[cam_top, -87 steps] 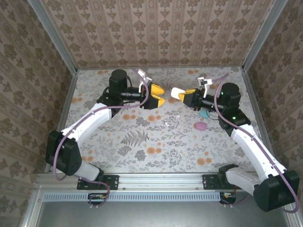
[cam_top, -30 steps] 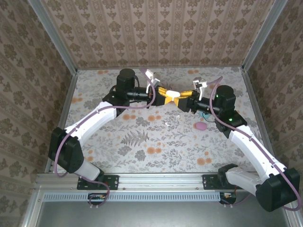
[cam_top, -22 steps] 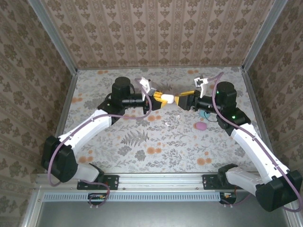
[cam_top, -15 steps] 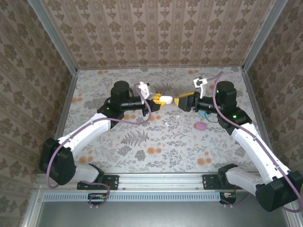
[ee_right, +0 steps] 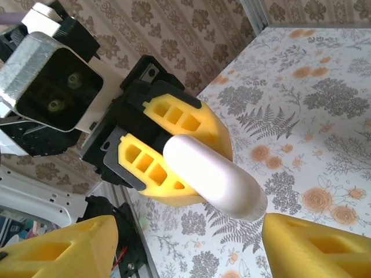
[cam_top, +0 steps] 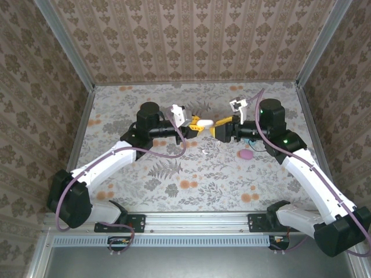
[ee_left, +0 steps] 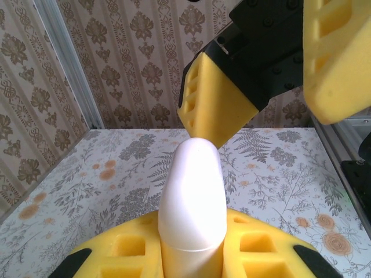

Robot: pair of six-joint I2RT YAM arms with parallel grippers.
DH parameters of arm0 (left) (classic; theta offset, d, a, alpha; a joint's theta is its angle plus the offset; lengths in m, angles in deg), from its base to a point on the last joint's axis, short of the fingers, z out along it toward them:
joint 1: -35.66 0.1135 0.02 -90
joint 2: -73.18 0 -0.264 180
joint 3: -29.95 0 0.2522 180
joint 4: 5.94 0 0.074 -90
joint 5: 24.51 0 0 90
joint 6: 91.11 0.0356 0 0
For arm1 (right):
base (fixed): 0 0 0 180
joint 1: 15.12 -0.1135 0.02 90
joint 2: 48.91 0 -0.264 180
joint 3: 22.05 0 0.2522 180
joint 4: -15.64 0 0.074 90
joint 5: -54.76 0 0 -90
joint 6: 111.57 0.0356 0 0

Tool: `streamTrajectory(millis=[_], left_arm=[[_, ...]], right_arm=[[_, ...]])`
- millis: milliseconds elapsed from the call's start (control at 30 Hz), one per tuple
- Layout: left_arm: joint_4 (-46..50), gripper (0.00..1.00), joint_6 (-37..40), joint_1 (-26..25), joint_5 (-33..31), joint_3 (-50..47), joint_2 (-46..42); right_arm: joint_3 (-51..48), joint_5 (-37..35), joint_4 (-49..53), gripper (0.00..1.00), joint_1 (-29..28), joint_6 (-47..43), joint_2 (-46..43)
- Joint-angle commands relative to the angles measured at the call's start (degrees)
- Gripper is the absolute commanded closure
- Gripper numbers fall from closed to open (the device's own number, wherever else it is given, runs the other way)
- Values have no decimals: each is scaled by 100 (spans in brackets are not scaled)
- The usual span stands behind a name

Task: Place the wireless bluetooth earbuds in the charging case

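Note:
My left gripper (cam_top: 196, 123) is shut on a closed white pebble-shaped charging case (cam_top: 204, 123), held above the table's far middle. The case sticks out from the yellow pads, seen in the left wrist view (ee_left: 191, 202) and in the right wrist view (ee_right: 214, 176). My right gripper (cam_top: 219, 127) is open and faces the left one. Its fingers (ee_left: 217, 110) flank the case's free tip without closing on it. A tiny white speck, probably an earbud (cam_top: 204, 152), lies on the floral table below.
A pink pebble case (cam_top: 246, 154) lies on the table beside the right arm. Patterned walls and metal rails (cam_top: 81, 136) close in the table on three sides. The near half of the floral table (cam_top: 191, 185) is open surface.
The white case passed from my right gripper to my left one. The right gripper let go and drew back, and has since come back open around the case's tip.

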Motion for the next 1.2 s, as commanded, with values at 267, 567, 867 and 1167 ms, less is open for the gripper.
streamTrajectory(millis=[267, 567, 867, 1167], left_arm=[[-160, 81, -37, -54, 178, 50, -150], [-187, 81, -276, -53, 375, 71, -114], [-230, 82, -434, -38, 517, 29, -79], [-280, 83, -572, 23, 539, -53, -123]], right_arm=[[202, -404, 96, 33, -68, -227, 329], [210, -590, -329, 34, -66, 16, 464], [378, -870, -338, 34, -30, 325, 643], [429, -1172, -197, 34, 17, 458, 675]])
